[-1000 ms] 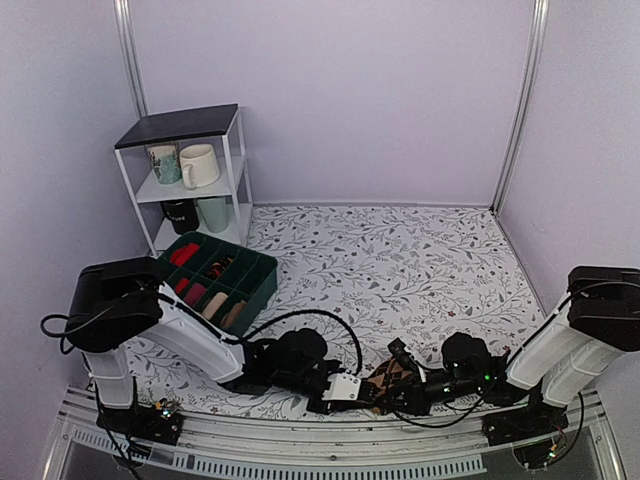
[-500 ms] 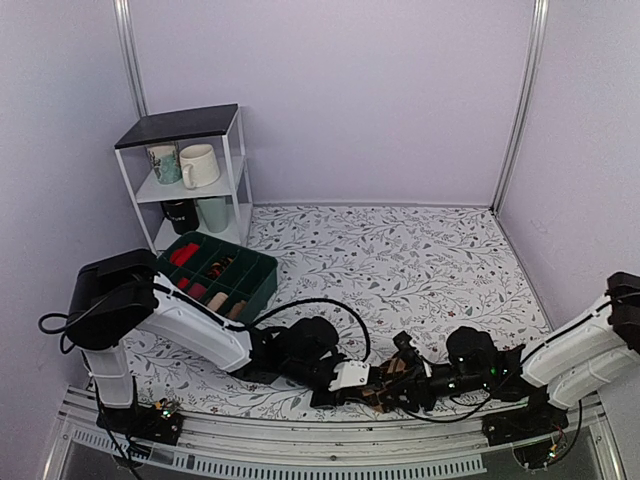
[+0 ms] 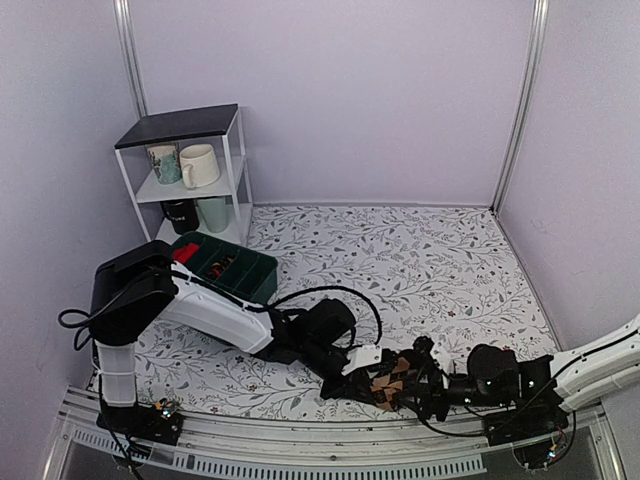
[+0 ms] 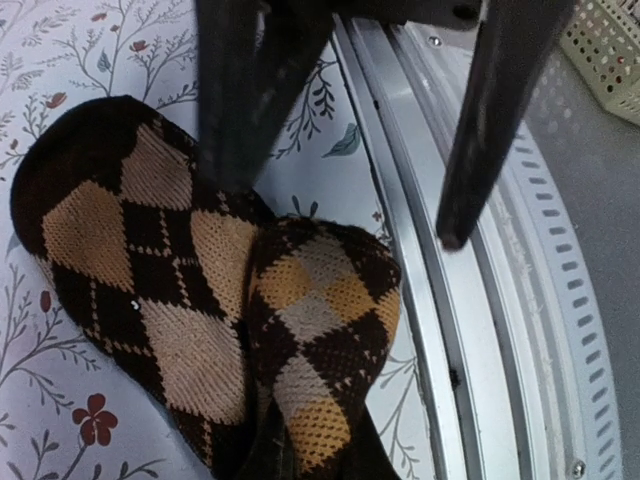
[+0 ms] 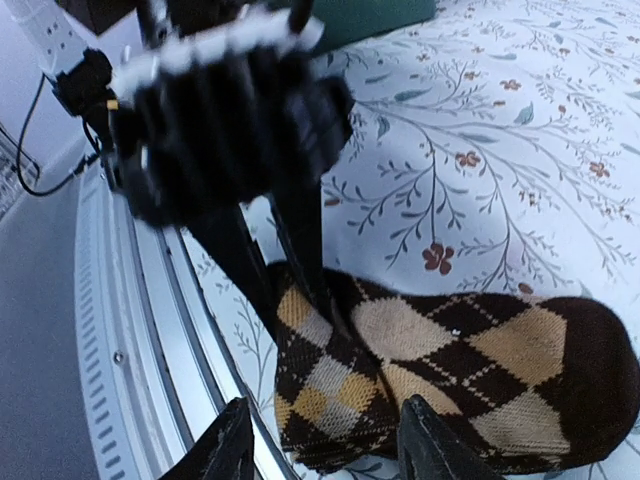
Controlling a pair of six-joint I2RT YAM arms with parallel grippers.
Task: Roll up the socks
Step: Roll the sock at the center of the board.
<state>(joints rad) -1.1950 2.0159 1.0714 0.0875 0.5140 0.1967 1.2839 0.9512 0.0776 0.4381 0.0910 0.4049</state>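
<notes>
Left wrist view has the dark brown and tan argyle knit socks (image 4: 200, 320) bunched under the left gripper (image 4: 350, 170), jaws nearly closed on them; soft, light, floppy stuff; I'd pinch the folded edge; right gripper (image 5: 325, 450) spread around the other end.

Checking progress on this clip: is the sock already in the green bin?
No, the sock lies on the table's near edge between both grippers, far from the bin.

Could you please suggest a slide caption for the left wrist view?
Left gripper nearly closed on the brown-and-tan argyle knit socks, partly folded on the floral-print tablecloth beside the silver metal table rail.
</notes>
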